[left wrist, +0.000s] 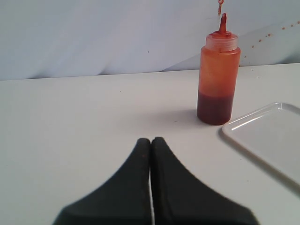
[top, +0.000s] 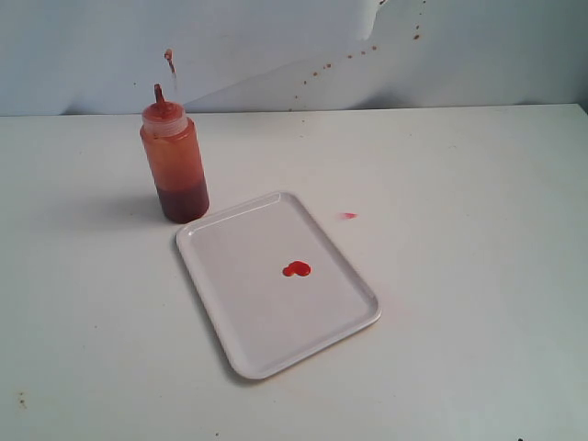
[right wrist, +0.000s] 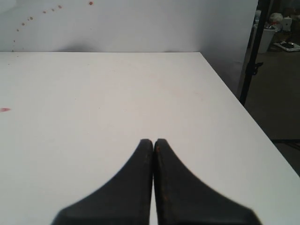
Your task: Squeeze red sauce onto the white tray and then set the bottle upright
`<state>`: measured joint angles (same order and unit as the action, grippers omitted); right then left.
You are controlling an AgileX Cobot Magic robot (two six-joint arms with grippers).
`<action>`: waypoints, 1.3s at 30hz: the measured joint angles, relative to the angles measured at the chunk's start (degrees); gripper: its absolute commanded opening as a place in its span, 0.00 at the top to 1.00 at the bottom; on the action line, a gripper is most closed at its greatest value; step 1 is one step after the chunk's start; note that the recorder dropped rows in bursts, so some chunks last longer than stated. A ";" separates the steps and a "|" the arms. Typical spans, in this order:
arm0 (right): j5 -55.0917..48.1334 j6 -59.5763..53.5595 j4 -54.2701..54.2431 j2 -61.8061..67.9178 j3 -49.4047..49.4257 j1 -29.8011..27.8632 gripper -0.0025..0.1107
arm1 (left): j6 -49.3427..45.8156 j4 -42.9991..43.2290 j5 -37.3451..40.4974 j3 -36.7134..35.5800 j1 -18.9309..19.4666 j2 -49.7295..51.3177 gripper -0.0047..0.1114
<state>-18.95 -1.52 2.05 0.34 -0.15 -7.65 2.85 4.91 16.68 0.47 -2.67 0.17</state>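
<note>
a double blob of red sauce (top: pixel 296 269) lies near the middle of the white tray (top: pixel 241 342), and the bottle (left wrist: pixel 218 75) stands upright on the table (top: pixel 459 175) just beside the tray's corner, well ahead of the fingertips of the left gripper (left wrist: pixel 151 140), so the task looks complete. both grippers' fingers are pressed together and hold nothing, the right gripper (right wrist: pixel 153 141) pointing over tabletop well apart from bottle and tray. a red speck (top: pixel 349 215) lies near the tray, sauce spatter (top: pixel 349 57) dots the back wall (top: pixel 92 55), and nothing blocks the fingers.

White table (top: pixel 459 349) with a tiny pinkish-red speck (top: pixel 349 215) on it, pale wall (top: pixel 83 55) behind dotted with small brownish splatter spots (top: pixel 350 57)
</note>
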 measured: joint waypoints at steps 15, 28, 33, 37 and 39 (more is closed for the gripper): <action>-0.71 -1.46 0.00 0.00 0.00 0.00 0.98 | 0.00 0.00 0.00 0.00 0.00 0.00 0.96; -0.71 -1.55 0.00 0.00 0.00 5.50 0.98 | 0.00 0.00 0.00 0.00 0.00 0.00 0.96; -0.71 -1.35 0.00 0.00 0.00 5.63 0.98 | 0.00 0.00 0.00 0.00 0.00 0.00 0.96; -0.71 -0.57 0.00 0.00 0.00 5.63 0.98 | 0.00 0.00 0.00 0.00 0.00 0.00 0.96; -0.71 0.05 0.00 0.00 0.00 5.63 0.98 | 0.00 0.00 0.00 0.00 0.00 0.00 0.96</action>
<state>-19.66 -1.47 2.05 0.34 -0.15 -2.03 2.85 4.91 16.68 0.47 -2.67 0.17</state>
